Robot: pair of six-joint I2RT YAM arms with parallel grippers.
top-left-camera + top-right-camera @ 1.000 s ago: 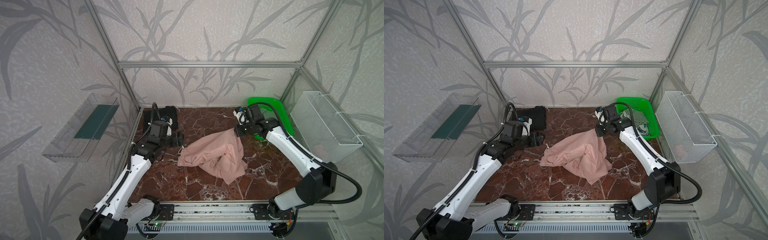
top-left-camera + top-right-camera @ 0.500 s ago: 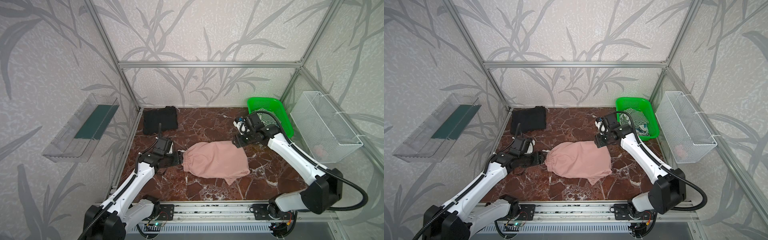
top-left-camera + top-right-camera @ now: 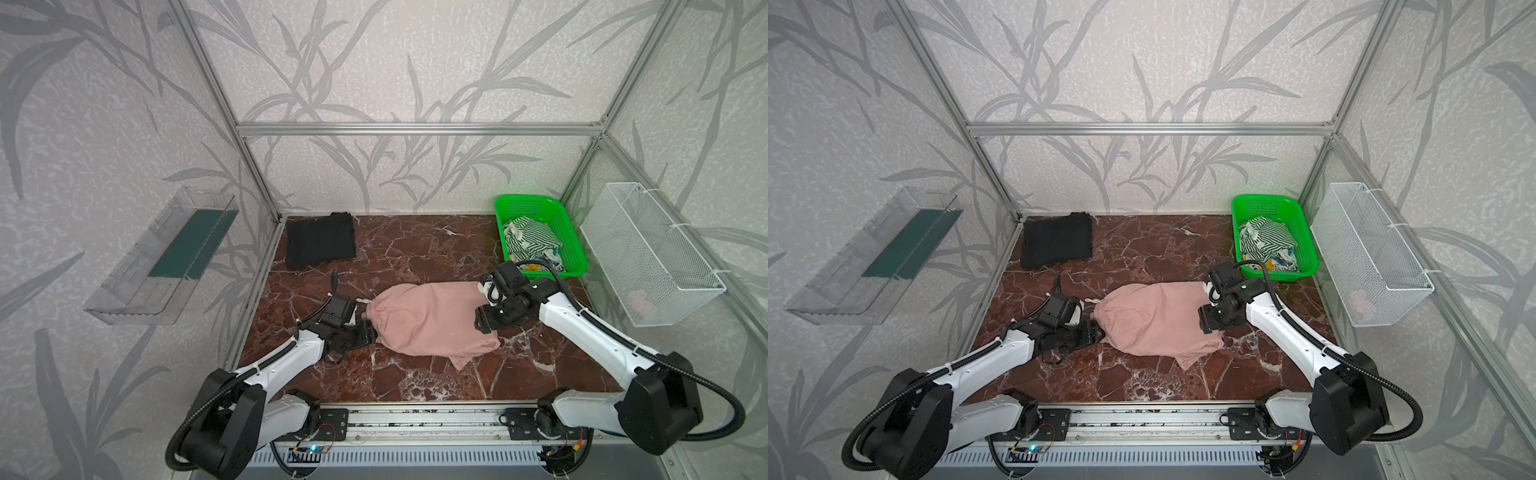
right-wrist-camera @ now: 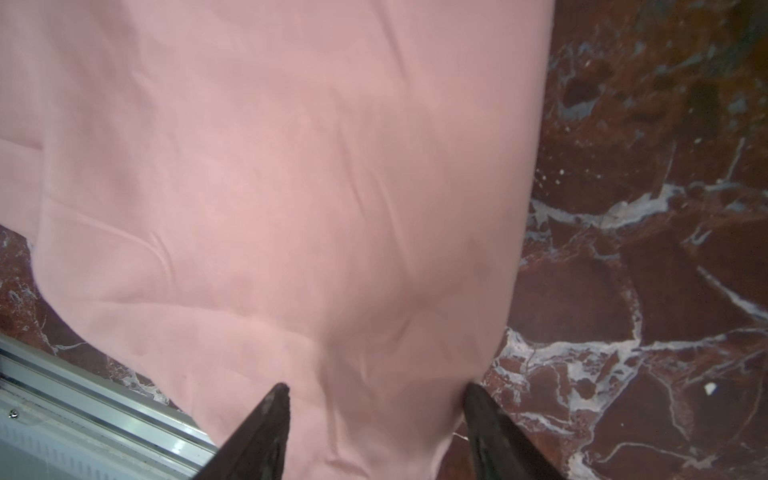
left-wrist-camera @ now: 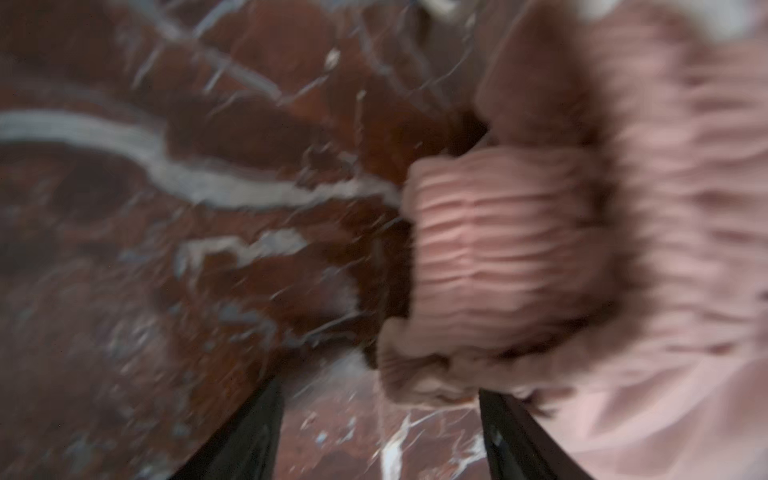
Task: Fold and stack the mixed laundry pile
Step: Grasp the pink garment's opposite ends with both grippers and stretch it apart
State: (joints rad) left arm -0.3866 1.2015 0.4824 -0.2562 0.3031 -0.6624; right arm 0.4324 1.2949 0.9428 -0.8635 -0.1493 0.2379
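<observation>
The dusty-pink drawstring shorts (image 3: 428, 320) (image 3: 1154, 320) lie spread on the marble table in both top views. My left gripper (image 3: 365, 332) (image 3: 1092, 332) sits low at their gathered waistband (image 5: 498, 249), open, with the waistband's edge and some marble between its fingers in the blurred left wrist view (image 5: 378, 399). My right gripper (image 3: 484, 322) (image 3: 1208, 322) is open over the shorts' other end, and pink cloth (image 4: 291, 187) lies loose under its spread fingers (image 4: 376, 390). A folded black T-shirt (image 3: 320, 241) (image 3: 1057, 241) rests at the back left. The green-and-white striped cloth (image 3: 525, 241) and a multicoloured piece (image 3: 548, 259) lie in the green basket.
The green basket (image 3: 528, 201) (image 3: 1264, 200) stands at the back right corner. A white wire basket (image 3: 648, 253) hangs on the right wall and a clear shelf (image 3: 166, 257) on the left wall. A metal rail (image 3: 415, 415) runs along the table's front edge.
The right gripper lowered the hanging shorts onto the table, let go and opened. The left arm came forward from beside the black T-shirt to the shorts' waistband.
</observation>
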